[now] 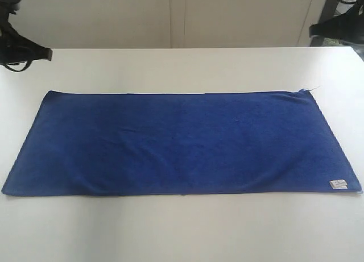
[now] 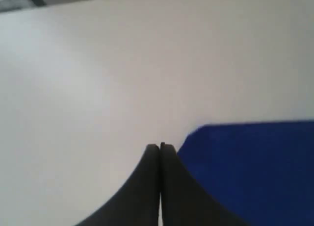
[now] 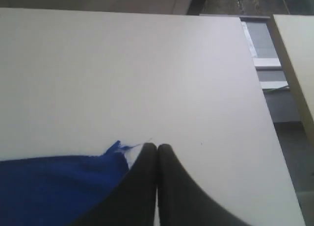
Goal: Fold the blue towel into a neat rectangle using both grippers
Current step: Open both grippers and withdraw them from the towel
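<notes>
blue towel [image 1: 182, 142] flat on white table [image 1: 182, 233], long strip left-right, white tag [image 1: 339, 184] near-right corner. left gripper [image 2: 160, 147] pressed together, empty, by far-left corner; right gripper [image 3: 156, 146] same, far-right corner. pale wall [image 1: 170, 17] behind.

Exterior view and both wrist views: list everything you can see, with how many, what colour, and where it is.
blue towel: one, royal blue, lying flat as a long rectangle across the middle of the table
tag: one, white, on the towel's near right corner in the exterior view
table: one, white, under the towel
wall panels: beige, behind the table's far edge
left gripper: one, black, jaws shut and holding nothing, raised at the far left, beside a towel corner
right gripper: one, black, jaws shut and holding nothing, raised at the far right, by the towel's frayed corner
</notes>
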You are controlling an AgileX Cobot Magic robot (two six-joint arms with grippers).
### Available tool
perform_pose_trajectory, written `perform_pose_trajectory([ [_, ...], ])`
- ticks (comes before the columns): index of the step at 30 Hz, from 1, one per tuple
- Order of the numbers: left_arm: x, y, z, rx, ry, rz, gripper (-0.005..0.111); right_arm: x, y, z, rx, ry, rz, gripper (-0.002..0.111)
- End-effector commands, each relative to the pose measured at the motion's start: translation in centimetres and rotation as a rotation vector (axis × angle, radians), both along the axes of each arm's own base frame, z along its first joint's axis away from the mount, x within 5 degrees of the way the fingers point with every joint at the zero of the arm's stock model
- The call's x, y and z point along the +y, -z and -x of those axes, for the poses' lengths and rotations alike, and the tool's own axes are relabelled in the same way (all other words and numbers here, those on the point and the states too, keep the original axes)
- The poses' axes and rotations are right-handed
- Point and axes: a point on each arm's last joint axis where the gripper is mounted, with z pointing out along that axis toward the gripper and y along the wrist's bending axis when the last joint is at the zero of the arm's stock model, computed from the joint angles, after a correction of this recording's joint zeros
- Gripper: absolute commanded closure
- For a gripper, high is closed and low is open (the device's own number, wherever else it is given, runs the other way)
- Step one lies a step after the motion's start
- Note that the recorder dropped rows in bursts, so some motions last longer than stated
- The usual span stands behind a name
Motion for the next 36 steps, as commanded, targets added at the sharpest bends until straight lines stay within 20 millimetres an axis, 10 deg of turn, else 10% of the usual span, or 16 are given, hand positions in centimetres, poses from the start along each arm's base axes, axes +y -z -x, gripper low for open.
perform_pose_trajectory([
  [1, 1.2, -1.7, 4.0, 0.256, -0.108, -0.039, 0.107, -0.3, -2.6, 2.8, 0.098, 0.075, -0.046, 0.108],
  [11, 0.0, -6.9, 11.6, 0.364, 0.068, 0.078, 0.107, 1.3, -4.1, 10.2, 0.278, 0.006, -0.159, 0.108],
  [25, 1.4, -11.7, 28.1, 0.074, 0.085, 0.109, 0.107, 1.9, -8.3, 22.7, 0.045, -0.017, -0.154, 0.108],
  [36, 1.9, -13.1, 33.4, -0.077, 0.093, 0.117, 0.107, 2.0, -6.2, 23.4, -0.006, -0.022, -0.152, 0.108],
])
